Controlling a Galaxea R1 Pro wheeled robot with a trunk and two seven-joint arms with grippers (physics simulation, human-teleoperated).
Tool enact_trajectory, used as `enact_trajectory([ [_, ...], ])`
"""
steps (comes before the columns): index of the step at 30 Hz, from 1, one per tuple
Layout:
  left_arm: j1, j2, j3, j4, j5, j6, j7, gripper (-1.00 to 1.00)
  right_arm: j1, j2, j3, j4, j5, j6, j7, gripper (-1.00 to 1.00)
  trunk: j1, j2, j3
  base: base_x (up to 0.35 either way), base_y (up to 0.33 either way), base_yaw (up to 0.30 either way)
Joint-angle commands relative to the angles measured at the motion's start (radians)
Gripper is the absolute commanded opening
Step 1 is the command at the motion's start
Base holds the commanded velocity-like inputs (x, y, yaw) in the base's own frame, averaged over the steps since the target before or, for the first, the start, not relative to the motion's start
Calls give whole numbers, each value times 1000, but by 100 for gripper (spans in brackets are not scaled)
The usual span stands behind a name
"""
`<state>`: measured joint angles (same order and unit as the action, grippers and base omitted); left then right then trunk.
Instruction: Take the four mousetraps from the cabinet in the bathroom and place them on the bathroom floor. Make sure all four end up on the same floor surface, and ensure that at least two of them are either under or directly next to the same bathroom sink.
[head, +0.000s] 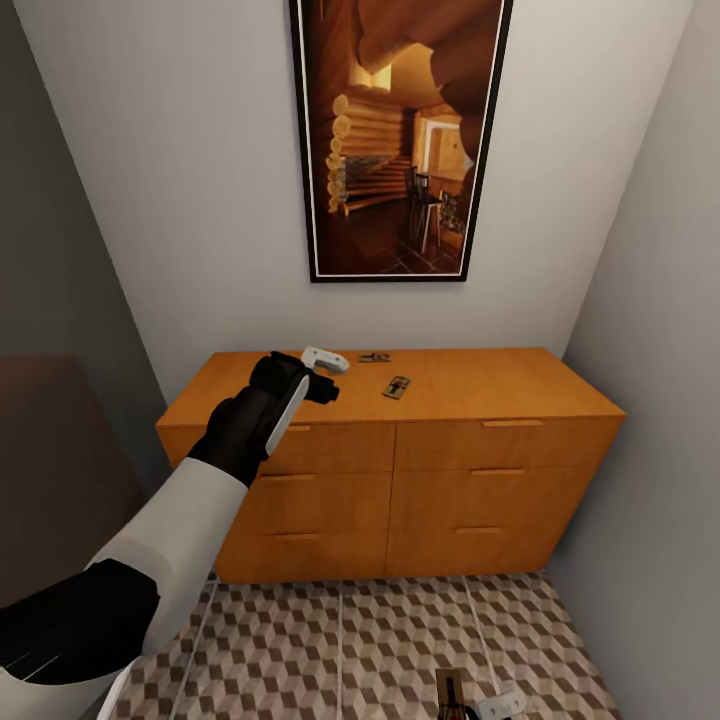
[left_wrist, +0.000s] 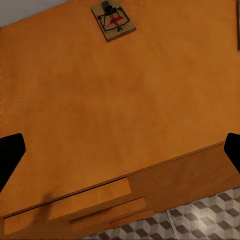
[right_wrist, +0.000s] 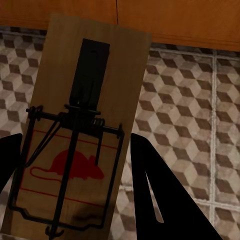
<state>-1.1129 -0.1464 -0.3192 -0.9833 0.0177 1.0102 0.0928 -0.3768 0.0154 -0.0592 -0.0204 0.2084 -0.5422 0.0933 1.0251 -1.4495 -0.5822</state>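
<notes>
The orange-brown cabinet (head: 470, 385) is carrying two mousetraps on its flat top: one (head: 397, 387) lying near the middle and another (head: 375, 357) sitting farther back by the wall. The cube-patterned floor (head: 380, 640) is running up to the cabinet's base, its pale grout lines showing.
</notes>
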Motion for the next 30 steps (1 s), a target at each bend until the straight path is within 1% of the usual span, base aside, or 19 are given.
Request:
enact_trajectory([
  [1, -1, 0, -2, -3, 10, 4, 12, 100, -1, 0, -7, 0, 0, -2, 6, -100, 0, -1, -1, 0, 0, 0],
  [7, 1, 1, -1, -10, 36, 4, 23, 100, -1, 0, -7, 0, 0, -2, 6, -100, 0, -1, -1, 0, 0, 0],
  [11, 4, 1, -2, -13, 42, 5, 24, 100, -1, 0, -7, 0, 0, -2, 6, -100, 0, -1, -1, 0, 0, 0],
  [20, 19, 1, -3, -12, 44, 5, 24, 100, -1, 0, -7, 0, -1, -2, 6, -100, 0, -1, -1, 0, -11, 0],
  [30, 22, 2, -3, -9, 44, 4, 24, 100, -1, 0, -7, 0, 0, -1, 6, -100, 0, -1, -1, 0, -217, 0],
])
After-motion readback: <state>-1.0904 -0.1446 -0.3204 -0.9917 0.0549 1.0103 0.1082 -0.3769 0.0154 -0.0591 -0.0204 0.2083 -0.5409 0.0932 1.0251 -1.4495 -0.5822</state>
